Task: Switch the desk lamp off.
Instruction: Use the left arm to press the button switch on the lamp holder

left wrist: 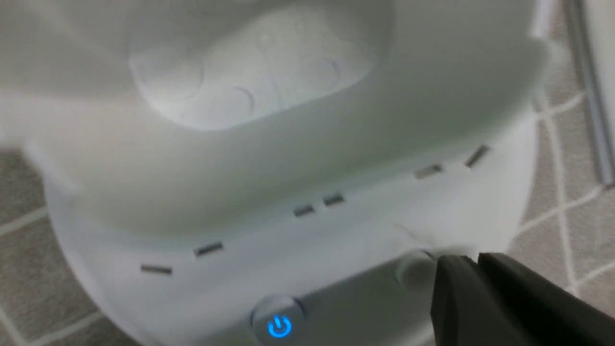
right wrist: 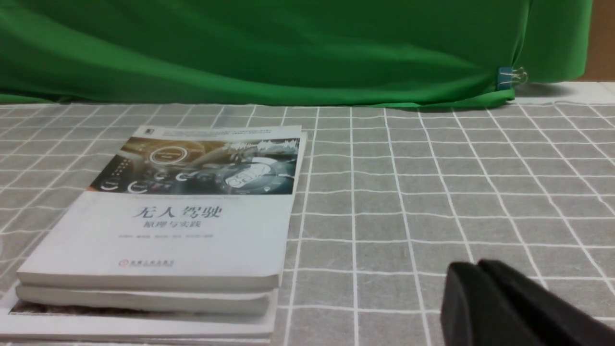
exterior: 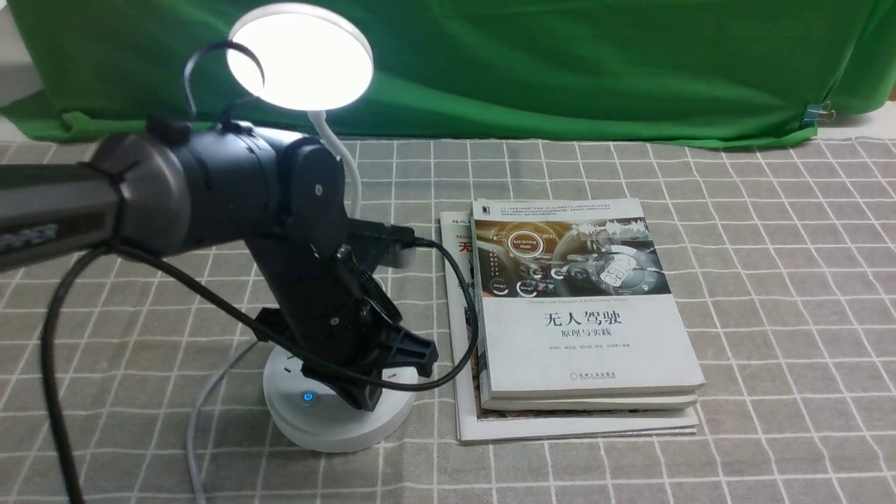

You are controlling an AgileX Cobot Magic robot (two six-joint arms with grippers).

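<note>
The white desk lamp stands at the left with its round disc head lit. Its round base has a glowing blue power button, which also shows in the left wrist view. A second, unlit round button sits beside it. My left gripper is shut and empty, with its tips down on the base at the unlit button. My right gripper is shut and empty, well above the cloth to the right of the books. It is out of the front view.
A stack of books lies just right of the lamp base, also in the right wrist view. The lamp's grey cord runs forward on the left. A green cloth backdrop hangs at the far edge of the checked tablecloth.
</note>
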